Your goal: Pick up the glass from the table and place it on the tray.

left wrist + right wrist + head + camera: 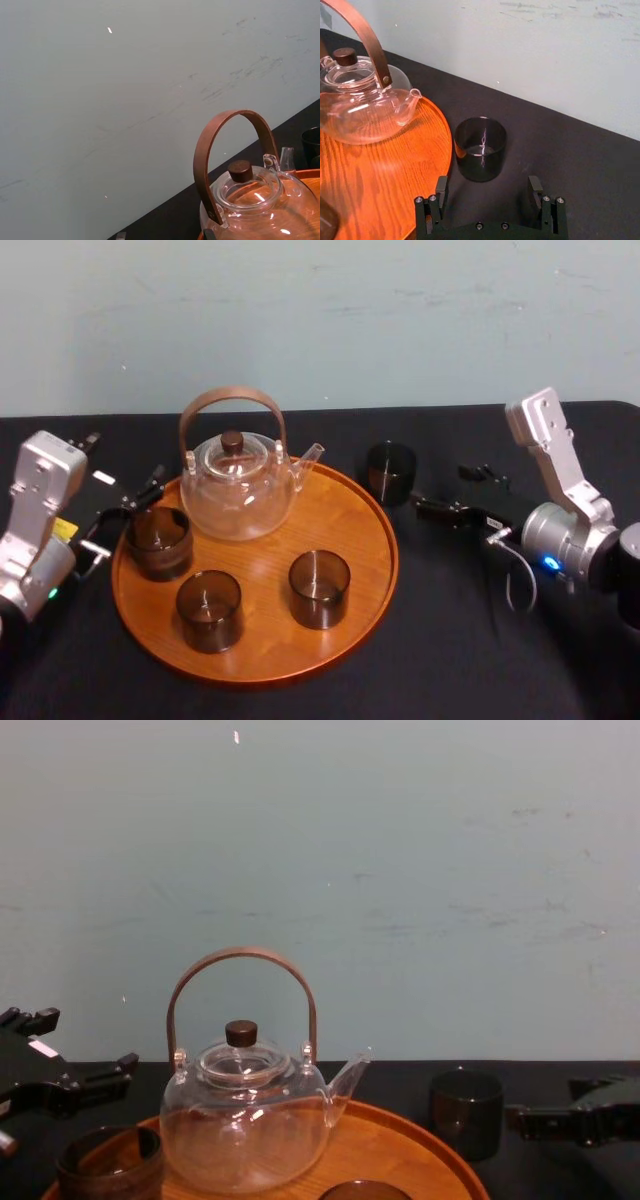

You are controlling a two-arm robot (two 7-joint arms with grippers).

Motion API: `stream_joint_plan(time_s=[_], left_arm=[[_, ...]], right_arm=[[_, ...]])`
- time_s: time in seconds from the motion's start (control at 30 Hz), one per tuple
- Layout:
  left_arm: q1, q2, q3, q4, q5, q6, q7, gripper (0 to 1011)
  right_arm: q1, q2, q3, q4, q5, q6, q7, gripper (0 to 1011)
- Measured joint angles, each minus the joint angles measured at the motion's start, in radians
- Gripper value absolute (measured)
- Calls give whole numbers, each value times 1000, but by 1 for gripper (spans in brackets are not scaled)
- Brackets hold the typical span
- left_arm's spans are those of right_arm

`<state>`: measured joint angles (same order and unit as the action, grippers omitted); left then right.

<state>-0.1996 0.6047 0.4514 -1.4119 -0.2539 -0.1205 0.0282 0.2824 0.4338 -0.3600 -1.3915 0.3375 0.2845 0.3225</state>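
Right gripper (pixel 440 508) released, jaws spread wide, low over the black table (pixel 450 660). It is lined up on the dark glass (pixel 390 472) but not yet around it. In the right wrist view both fingertips (pixel 441 186) sit short of the glass (pixel 480 148), with a gap of cloth between.

The glass stands upright on the table, just outside the tray (pixel 388 550), close to the rim on the robot's right. It is not on the tray.

Left gripper (pixel 125 512) is idle at the tray's left edge and looks spread, beside a glass already on the tray (pixel 158 540).

Risks, as judged:
- The glass is close to the rim, so the finger on the tray side could catch the raised edge on the way in and shove or tip the glass.
- Smooth, round wall: an off-centre close could squirt it out or roll it along the cloth.
- The teapot (pixel 238 485) has its spout pointing toward this side. A low carry could clip the spout or the rim — lift first.
- Two more glasses (pixel 319 588) stand on the tray's near half. The open spot is limited, and a careless set-down could knock one.
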Motion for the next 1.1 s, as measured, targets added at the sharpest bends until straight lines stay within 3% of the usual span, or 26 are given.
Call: stream_joint_plan(time_s=[1.1], left_arm=[[0,0,0,0,0,0,0,1001]], right_arm=[[139,-104,-26,178,-98,-13,44,1002]])
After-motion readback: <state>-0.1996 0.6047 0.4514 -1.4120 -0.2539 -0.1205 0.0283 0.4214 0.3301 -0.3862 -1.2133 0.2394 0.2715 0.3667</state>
